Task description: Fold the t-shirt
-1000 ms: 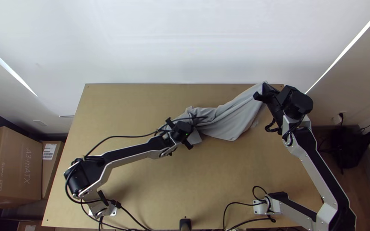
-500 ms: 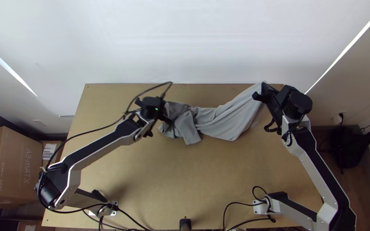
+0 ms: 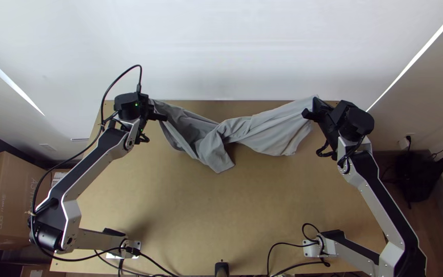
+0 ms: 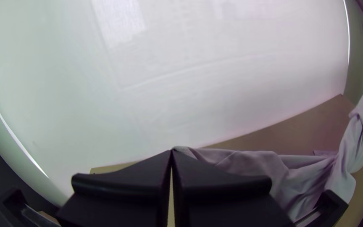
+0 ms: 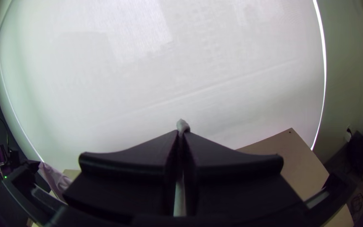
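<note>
left gripper (image 4: 172, 152) has its fingers pressed together on one end of the grey t-shirt (image 3: 278, 128), upper left of the top view, and right gripper (image 5: 181, 132) pinches the other end, upper right. long axis runs side to side between them, bunched mid-frame, so neither's really nearer. i'd guess next is tensioning it along that line before laying it down.

A white wall (image 3: 221, 46) stands beyond the far edge of the wooden table (image 3: 262, 215). A slanted strip of light (image 3: 421, 54) borders the wall at right. Cardboard boxes (image 3: 6, 205) sit left of the table; a dark object (image 3: 419, 174) rests on brown floor (image 3: 439, 231) at right.
</note>
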Robot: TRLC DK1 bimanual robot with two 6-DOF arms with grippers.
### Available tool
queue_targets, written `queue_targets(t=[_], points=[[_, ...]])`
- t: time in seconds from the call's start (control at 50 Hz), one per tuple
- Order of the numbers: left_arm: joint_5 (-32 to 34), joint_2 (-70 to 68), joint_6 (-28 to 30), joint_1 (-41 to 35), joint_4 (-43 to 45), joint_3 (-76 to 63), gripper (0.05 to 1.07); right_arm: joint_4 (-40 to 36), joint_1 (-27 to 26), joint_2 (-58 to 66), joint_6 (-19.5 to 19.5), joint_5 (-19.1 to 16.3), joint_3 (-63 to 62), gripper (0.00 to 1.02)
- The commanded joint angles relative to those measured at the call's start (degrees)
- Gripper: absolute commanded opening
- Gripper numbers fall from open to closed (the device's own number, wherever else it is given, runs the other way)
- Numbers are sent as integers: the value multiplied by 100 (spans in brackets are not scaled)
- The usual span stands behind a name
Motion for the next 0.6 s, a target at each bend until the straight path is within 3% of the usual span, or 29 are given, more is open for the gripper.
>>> queue_targets(t=[0.0, 0.08, 0.1, 0.2, 0.32, 0.44, 0.58], points=[[108, 586, -104, 240, 332, 43, 8, 27, 46, 50, -3, 97, 151, 2], [258, 1052, -192, 310, 341, 280, 10, 53, 46, 67, -56, 97, 124, 2], [258, 1157, -227, 310, 314, 351, 16, 62, 46, 76, -74, 97, 115, 2], [389, 1517, -367, 258, 138, 606, 70, 62, 81, 111, -161, 97, 107, 2], [680, 1465, -596, 214, -231, 966, 98, 53, 90, 146, -205, 97, 98, 2], [741, 964, -526, 47, -661, 1282, 98, 53, 125, 155, -197, 97, 63, 2], [882, 234, 177, -639, -1461, 1458, 97, 89, 178, 164, -197, 106, -8, 2]])
